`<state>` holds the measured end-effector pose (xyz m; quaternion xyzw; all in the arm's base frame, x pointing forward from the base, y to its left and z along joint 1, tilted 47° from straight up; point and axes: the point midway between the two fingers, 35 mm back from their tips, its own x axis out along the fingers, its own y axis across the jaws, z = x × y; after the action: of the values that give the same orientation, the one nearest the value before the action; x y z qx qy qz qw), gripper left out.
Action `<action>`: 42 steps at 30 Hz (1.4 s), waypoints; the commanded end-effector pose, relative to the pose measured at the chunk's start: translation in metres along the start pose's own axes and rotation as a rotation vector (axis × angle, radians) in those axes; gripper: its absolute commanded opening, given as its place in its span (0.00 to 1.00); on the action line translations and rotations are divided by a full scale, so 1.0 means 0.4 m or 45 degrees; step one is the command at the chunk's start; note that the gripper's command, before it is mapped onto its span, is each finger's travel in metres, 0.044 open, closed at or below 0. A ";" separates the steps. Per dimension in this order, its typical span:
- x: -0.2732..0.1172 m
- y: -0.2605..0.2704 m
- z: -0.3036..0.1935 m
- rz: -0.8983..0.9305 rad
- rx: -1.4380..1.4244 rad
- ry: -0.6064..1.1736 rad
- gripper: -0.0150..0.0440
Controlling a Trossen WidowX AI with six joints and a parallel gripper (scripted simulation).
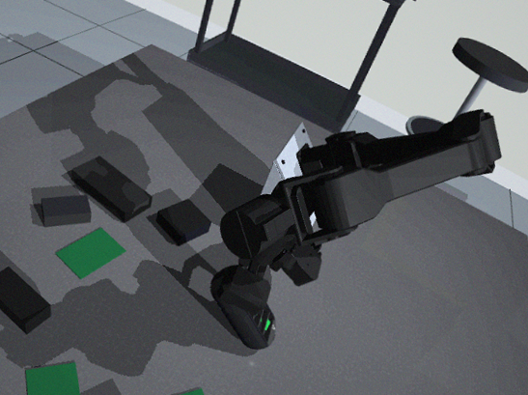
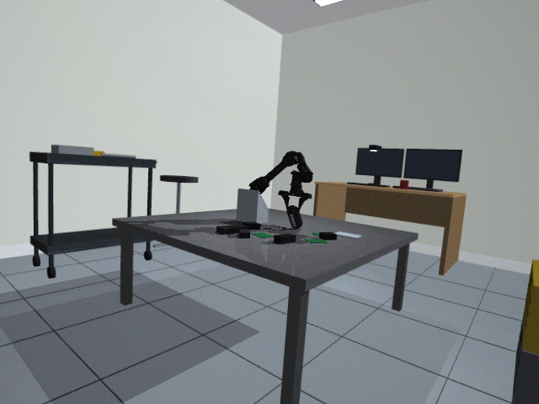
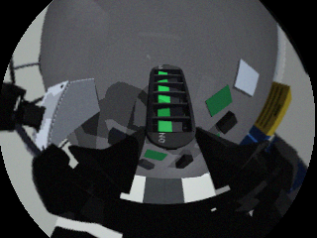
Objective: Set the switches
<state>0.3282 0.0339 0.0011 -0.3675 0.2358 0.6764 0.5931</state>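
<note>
the unit is held tilted over the bench, clamped in the pincer. stiff, likely slippery, it should be gripped by its long sides, rockers untouched.

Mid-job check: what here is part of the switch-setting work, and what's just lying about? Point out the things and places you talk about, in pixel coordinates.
Part of the job:
- controller unit (image 1: pixel 239 309) (image 2: pixel 294 216) (image 3: pixel 190 130), tilted on edge in the hand
- hand (image 2: pixel 294 209) (image 3: pixel 170 130)
- bench (image 1: pixel 387 332) (image 2: pixel 195 245) (image 3: pixel 198 30)

Just lying about:
- green cards (image 1: pixel 89 252) (image 2: pixel 262 235) (image 3: pixel 219 100)
- dark blocks (image 1: pixel 17 298) (image 2: pixel 285 238) (image 3: pixel 227 122)
- pale flat card (image 2: pixel 348 235) (image 3: pixel 246 77)
</note>
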 end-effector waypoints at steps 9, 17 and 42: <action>-0.008 0.001 0.032 0.004 0.006 0.020 0.83; -0.015 0.001 0.048 0.004 0.006 0.041 0.83; -0.032 0.000 0.099 0.005 0.006 0.106 0.83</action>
<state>0.3219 0.0490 0.0329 -0.3969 0.2635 0.6576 0.5836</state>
